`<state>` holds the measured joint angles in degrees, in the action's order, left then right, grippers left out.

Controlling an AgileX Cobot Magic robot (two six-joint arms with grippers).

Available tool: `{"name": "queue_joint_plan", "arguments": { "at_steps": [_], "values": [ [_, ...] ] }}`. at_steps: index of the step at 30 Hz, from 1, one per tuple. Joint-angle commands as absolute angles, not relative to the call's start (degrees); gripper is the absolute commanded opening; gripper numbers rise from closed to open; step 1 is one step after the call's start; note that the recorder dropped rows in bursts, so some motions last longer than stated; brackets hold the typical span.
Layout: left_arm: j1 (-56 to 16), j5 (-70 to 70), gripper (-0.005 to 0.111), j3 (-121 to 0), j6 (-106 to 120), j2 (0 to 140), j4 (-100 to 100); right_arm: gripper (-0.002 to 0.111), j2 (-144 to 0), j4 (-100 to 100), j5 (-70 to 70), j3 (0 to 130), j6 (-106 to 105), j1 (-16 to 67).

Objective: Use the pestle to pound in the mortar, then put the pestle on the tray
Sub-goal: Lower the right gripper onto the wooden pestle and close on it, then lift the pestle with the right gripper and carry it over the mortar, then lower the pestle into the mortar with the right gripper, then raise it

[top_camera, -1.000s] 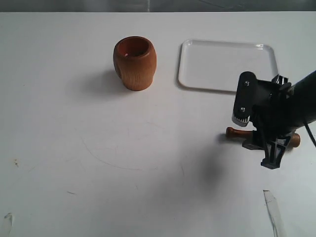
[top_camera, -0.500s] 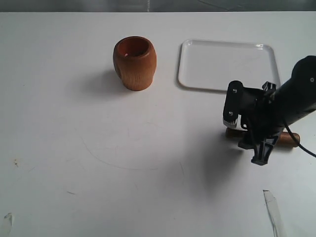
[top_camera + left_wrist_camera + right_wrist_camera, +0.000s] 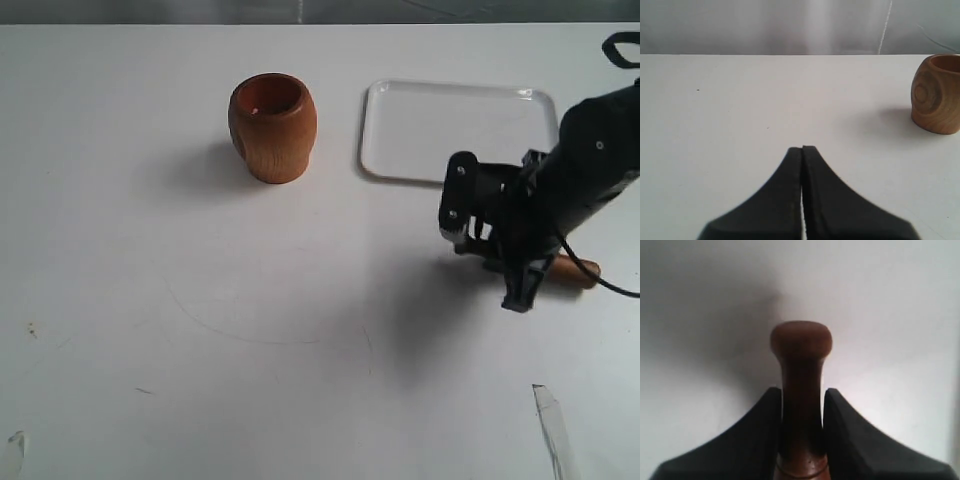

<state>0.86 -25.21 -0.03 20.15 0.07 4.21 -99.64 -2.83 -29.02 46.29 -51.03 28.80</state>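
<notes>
The orange-brown mortar (image 3: 272,127) stands upright at the back left of the white table, and it also shows in the left wrist view as the mortar (image 3: 937,95). To its right lies the white tray (image 3: 460,130) with nothing on it. My right gripper (image 3: 497,258) is in front of the tray's near edge, shut on the dark brown pestle (image 3: 577,270), whose thick end sticks out to the right. In the right wrist view the gripper (image 3: 801,392) clamps the pestle's shaft, and the pestle's knob (image 3: 801,340) points past the fingertips. My left gripper (image 3: 802,148) is shut on nothing, high over bare table.
A thin pale strip (image 3: 555,432) lies near the front right edge of the table. Faint scuff marks (image 3: 250,320) cross the table's middle. The table's far edge meets a grey backdrop (image 3: 790,25).
The right arm has shifted left and toward the tray with the pestle in its grip, and it has turned. The mortar and the tray have stayed put.
</notes>
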Motion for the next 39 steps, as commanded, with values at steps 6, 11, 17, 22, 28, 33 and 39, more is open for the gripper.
{"name": "queue_joint_plan", "arguments": {
  "at_steps": [6,11,17,22,28,33,39],
  "values": [
    [0.42,-25.03,0.0,0.0,19.68,0.0,3.79,0.0,-85.69,12.99,0.44,49.82,-44.33,34.19],
    [0.42,-25.03,0.0,0.0,19.68,0.0,3.79,0.0,-82.11,19.2,21.84,49.82,-34.49,39.8],
    [0.42,-25.03,0.0,0.0,19.68,0.0,3.79,0.0,-87.39,-5.51,50.24,49.82,0.0,44.11],
    [0.42,-25.03,0.0,0.0,19.68,0.0,3.79,0.0,-97.46,-6.13,57.33,49.82,4.48,44.11],
    [0.42,-25.03,0.0,0.0,19.68,0.0,3.79,0.0,-108.97,-8.46,64.93,52.33,7.51,44.11],
    [0.42,-25.03,0.0,0.0,19.68,0.0,3.79,0.0,-113.7,-10.54,64.68,58.01,7.51,44.11],
    [0.42,-25.03,0.0,0.0,19.68,0.0,3.79,0.0,-114.39,-10.63,56.23,62.15,3.59,44.11]
  ]
}}
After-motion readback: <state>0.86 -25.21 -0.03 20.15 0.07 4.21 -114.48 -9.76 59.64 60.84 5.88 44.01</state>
